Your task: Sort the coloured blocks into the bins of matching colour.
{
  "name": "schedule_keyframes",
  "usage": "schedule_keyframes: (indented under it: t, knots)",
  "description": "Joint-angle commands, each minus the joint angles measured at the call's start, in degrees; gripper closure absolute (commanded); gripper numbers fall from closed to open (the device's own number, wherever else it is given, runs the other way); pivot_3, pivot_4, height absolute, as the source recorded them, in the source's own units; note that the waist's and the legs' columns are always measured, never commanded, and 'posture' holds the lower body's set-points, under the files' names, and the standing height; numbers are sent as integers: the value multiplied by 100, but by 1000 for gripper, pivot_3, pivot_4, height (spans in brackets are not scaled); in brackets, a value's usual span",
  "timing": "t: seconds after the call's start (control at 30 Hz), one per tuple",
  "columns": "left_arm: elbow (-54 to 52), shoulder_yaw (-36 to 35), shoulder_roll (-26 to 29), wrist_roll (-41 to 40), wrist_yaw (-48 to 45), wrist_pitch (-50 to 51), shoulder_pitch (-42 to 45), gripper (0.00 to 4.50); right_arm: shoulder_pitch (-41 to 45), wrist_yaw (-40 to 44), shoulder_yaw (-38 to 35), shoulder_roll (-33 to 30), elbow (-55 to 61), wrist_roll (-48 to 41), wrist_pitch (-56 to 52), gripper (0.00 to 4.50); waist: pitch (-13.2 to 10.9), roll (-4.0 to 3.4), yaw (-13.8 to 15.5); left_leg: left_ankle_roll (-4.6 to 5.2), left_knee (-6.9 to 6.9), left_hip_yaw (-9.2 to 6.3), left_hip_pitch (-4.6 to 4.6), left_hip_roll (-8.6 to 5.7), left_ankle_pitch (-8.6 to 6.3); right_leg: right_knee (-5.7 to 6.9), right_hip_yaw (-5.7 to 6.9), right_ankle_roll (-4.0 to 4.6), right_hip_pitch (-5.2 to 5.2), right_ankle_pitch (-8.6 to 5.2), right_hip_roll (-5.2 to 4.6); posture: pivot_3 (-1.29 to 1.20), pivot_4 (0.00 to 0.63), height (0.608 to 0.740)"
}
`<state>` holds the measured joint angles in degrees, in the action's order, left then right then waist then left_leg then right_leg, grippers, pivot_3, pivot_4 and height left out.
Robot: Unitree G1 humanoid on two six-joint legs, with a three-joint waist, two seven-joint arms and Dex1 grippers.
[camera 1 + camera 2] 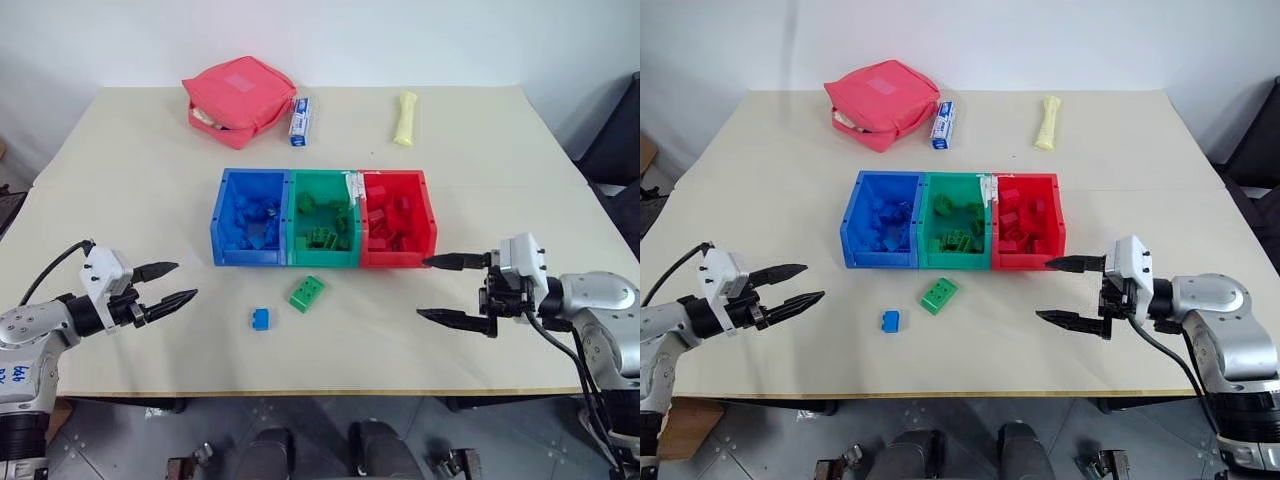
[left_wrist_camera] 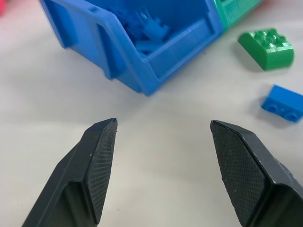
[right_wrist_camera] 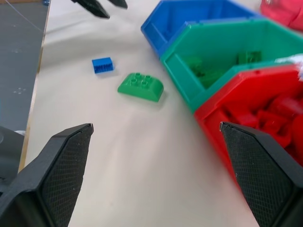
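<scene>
Three joined bins stand mid-table: blue bin [image 1: 220, 215], green bin [image 1: 322, 262] and red bin [image 1: 426, 222], each holding several blocks of its own colour. Two blocks lie loose on the table in front of them: a green block [image 1: 307, 293] and a smaller blue block [image 1: 261, 319]. My left gripper [image 1: 170, 285] hovers open and empty to the left of the blue block, pointing toward it. My right gripper [image 1: 442, 288] is wide open and empty, in front of the red bin and to its right, pointing left. In the right wrist view both loose blocks, green [image 3: 141, 87] and blue [image 3: 102, 65], lie beyond its fingertips.
A pink-red fabric pouch [image 1: 238, 99], a small blue-and-white carton [image 1: 300, 121] and a pale yellow stick-shaped item [image 1: 404, 118] lie at the far side of the table. The table's front edge [image 1: 320, 391] runs just below both grippers.
</scene>
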<state>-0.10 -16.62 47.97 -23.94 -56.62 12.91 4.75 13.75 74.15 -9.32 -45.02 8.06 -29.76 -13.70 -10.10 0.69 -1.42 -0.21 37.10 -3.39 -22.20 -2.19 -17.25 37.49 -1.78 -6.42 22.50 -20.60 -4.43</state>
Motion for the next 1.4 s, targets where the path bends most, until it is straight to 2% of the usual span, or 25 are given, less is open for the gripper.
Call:
schedule_keyframes:
  t: [0.03, 0.23, 0.33, 0.47, 0.57, 0.67, 0.83, 0.87, 0.9, 1.1, 1.27, 1.4]
  knots:
    - [-1242, 331, 119, -369, 211, 1104, 61, 1159, -280, 71, -131, -113, 285, -31, 209, 16, 0, 0, 55, 1, 0, -1, 0, 0, -1, 0, 0, 0, -1, 0, -1, 0, 150, 740]
    - [-2532, 1769, -188, -163, 1402, 3409, 1080, 1159, -758, 11, -169, -223, 761, -116, 125, 16, 0, 0, 164, 1, 11, -1, -4, -3, -2, 2, -2, -3, -3, 2, 0, 0, 150, 740]
    - [-2878, 2311, -814, -155, 2258, 4694, 1783, 1159, -953, -93, -266, -275, 1048, -253, -23, 16, -1, 2, 161, 5, 13, -1, -3, -6, -1, 9, -3, -6, -4, 3, 3, 0, 150, 740]
    - [-2993, 2702, -1716, -88, 3090, 5935, 2463, 1159, -1139, -320, -299, -242, 1424, -341, -142, 16, -4, 8, 156, 3, 23, 0, -6, -5, 0, 19, -3, -8, -2, 4, 12, 0, 150, 740]
    - [-2873, 3057, -1960, 88, 3428, 6398, 2716, 1159, -1283, -520, -299, -189, 1708, -417, -256, 16, -5, 9, 139, -22, 24, 1, -4, -2, 14, 21, -6, -8, -2, 4, 20, 0, 150, 740]
    - [-2763, 3315, -1927, 220, 3563, 6502, 2852, 1159, -1423, -684, -320, -168, 1917, -487, -331, 16, -4, 10, 150, -26, 26, 1, -1, -1, 16, 21, -9, -8, -4, 4, 22, 0, 150, 740]
    - [-2757, 3710, -1539, 297, 3434, 6501, 2961, 1159, -1695, -909, -449, -152, 2182, -602, -400, 16, -3, 11, 151, -27, 26, 1, 5, -1, 17, 18, -11, -7, -10, 4, 22, 0, 150, 740]
    - [-2735, 3761, -1463, 304, 3390, 6465, 2976, 1555, -1752, -932, -467, -154, 2217, -616, -395, 0, -3, 11, 155, -27, 24, 1, 5, -2, 17, 18, -11, -7, -8, 4, 22, 0, 150, 740]
    - [-2704, 3779, -1424, 313, 3365, 6415, 2973, 1667, -1801, -955, -479, -155, 2241, -631, -387, 0, -4, 12, 161, -28, 23, 1, 4, -1, 17, 17, -10, -7, -7, 4, 22, 0, 150, 740]
    - [-2637, 3814, -1294, 319, 3206, 6207, 2790, 3505, -1991, -1083, -493, -139, 2326, -671, -329, 0, -4, 11, 186, -27, 26, 1, 2, -3, 17, 13, -11, -8, -9, 4, 19, 0, 150, 740]
    - [-2344, 3475, -1464, 370, 3127, 5668, 2684, 3579, -2175, -1276, -603, -41, 2389, -671, -276, 0, -4, 11, 265, -27, 28, 1, 2, -3, 17, 13, -10, -8, -10, 4, 19, 0, 150, 740]
    - [-2001, 2943, -1705, 256, 2796, 4663, 2667, 3579, -2396, -1512, -765, 149, 2519, -734, -262, 0, -4, 12, 298, -27, 33, 1, 1, -4, 17, 14, -9, -8, -10, 4, 18, 0, 150, 740]
